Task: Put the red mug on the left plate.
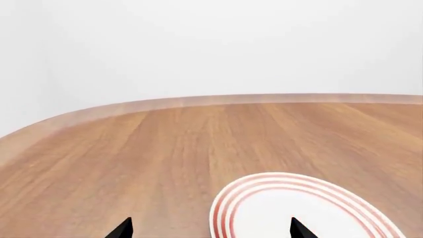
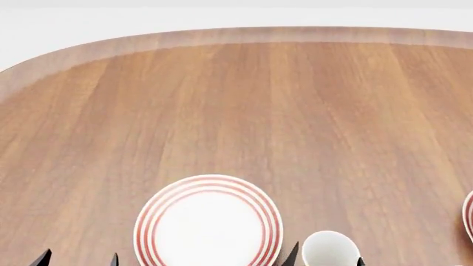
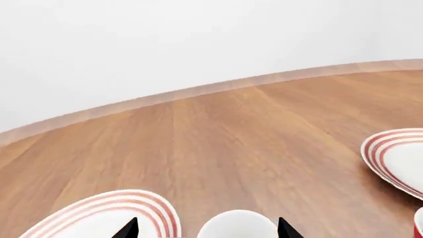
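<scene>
The left plate (image 2: 152,221), round and white with thin red rings at its rim, lies flat near the front of the wooden table (image 2: 296,111); of the red mug only a red sliver (image 3: 418,224) shows at the edge of the right wrist view, beside the second plate (image 3: 396,158). There are two plates and one white mug (image 2: 330,249). The left gripper (image 2: 77,259) has its fingers apart over bare wood, the right gripper (image 2: 326,258) has its fingers spread either side of the white mug, and pale blank walls stand behind.
</scene>
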You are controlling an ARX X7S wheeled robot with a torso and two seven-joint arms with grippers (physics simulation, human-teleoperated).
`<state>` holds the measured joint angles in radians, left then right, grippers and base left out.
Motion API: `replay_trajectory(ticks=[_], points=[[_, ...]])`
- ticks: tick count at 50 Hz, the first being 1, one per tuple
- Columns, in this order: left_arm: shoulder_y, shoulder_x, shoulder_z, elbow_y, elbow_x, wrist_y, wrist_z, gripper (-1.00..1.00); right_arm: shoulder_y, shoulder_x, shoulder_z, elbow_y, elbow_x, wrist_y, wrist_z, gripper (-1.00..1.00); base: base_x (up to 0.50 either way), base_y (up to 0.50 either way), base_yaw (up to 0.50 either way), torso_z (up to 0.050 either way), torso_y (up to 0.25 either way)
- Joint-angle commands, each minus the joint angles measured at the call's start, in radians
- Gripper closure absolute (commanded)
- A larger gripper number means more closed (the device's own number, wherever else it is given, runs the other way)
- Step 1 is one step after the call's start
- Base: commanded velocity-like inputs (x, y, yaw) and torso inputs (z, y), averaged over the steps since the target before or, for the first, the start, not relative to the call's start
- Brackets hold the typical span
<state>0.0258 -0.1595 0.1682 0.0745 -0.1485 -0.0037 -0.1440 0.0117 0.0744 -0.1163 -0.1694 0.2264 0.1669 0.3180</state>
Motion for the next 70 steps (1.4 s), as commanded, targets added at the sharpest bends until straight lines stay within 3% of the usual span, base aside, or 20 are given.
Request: replay_trajectory(ticks=[1,16,38,70], points=[[-0.002,-0.006,0.007,-0.002,-0.007,0.000,-0.006,-1.00,0.020,-0.035,0.038,-0.023,0.017,0.040,0.137,-1.00,0.00,0.00,0.00,0.000,0.000],[0.000,-0.015,0.016,0.004,-0.013,0.001,-0.018,-1.00,0.078,-0.057,0.084,0.050,0.105,-0.015,0.350,-1.00,0.00,0.00,0.00,0.000,0.000],[-0.004,-0.024,0.030,-0.001,-0.023,0.002,-0.028,-1.00,0.165,-0.036,0.076,0.177,0.171,-0.074,0.513,-1.00,0.00,0.00,0.00,0.000,0.000],[-0.005,-0.041,0.045,0.003,-0.039,0.004,-0.043,-1.00,0.331,-0.040,0.071,0.531,0.254,-0.199,0.572,-1.00,0.00,0.00,0.00,0.000,0.000]])
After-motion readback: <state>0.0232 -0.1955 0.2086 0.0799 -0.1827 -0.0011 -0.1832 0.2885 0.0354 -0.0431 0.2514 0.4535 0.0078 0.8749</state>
